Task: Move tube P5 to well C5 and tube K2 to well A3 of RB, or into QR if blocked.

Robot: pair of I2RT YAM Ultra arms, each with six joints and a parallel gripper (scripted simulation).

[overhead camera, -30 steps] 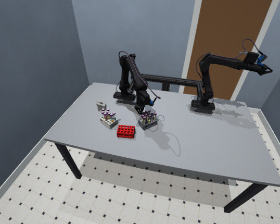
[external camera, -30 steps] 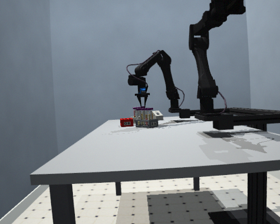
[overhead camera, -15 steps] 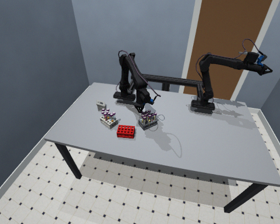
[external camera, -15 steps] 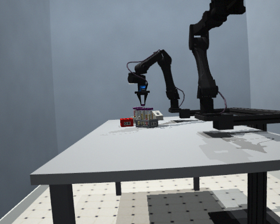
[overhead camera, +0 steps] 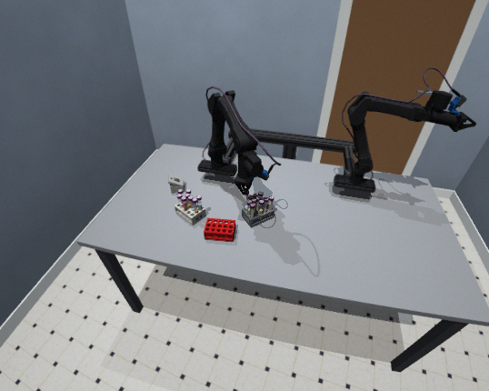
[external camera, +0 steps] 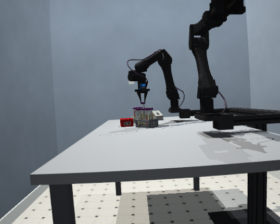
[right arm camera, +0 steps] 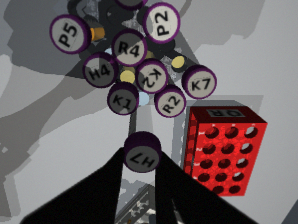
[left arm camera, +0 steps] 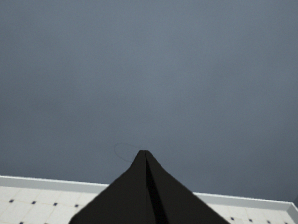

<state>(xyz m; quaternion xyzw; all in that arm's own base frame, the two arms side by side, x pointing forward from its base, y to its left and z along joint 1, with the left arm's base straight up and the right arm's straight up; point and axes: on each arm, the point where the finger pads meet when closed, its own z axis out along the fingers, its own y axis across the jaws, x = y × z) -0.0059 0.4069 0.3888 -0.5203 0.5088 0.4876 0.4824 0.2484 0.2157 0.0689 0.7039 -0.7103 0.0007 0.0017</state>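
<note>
Right hand (overhead camera: 244, 191) (external camera: 142, 103) (right arm camera: 142, 159) has H7 (right arm camera: 142, 152) pinched by its cap, up over RA (overhead camera: 258, 217) (external camera: 145, 125). P5 (right arm camera: 70, 34) and K2 (right arm camera: 151, 76) are below. Left hand (overhead camera: 474, 123) (left arm camera: 145, 152) is shut on nothing.
</note>
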